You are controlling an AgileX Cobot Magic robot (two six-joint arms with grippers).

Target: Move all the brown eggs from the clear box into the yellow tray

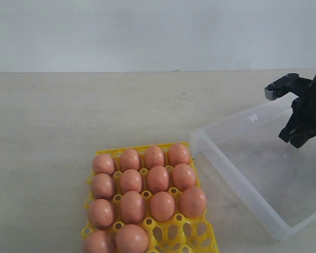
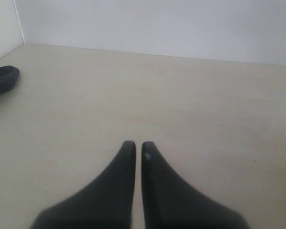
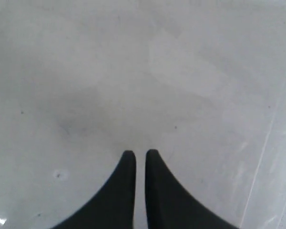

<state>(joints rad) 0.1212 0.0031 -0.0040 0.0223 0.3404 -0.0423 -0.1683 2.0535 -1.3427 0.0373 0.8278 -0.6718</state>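
**Eggs in the tray, both grippers closed on nothing**

You have the brown eggs (image 1: pixel 158 179) sitting in the yellow tray (image 1: pixel 185 235), one per socket. Three rows of four are filled, and two more eggs sit in the row nearest the camera, where the exterior view cuts the tray off. The sockets beside those two, on the tray's right, are open lattice. Every egg you can see is in the tray.

The clear box (image 1: pixel 224 171) lies on the table (image 1: pixel 68 121) just to the right of the tray, with its left corner close to the tray's far right corner. You cannot tell whether they touch.

Your right gripper (image 1: pixel 294 138) hangs over the box, well to the right of the tray and above the box floor. In its wrist view the gripper (image 3: pixel 137 155) has its jaws drawn almost together, with only a thin slit between them, nothing held, and the pale box floor beneath.

Your left gripper (image 2: pixel 135 145) is outside the exterior view, so you cannot place it against the tray. Its jaws are likewise nearly together and grip nothing, over bare tabletop.
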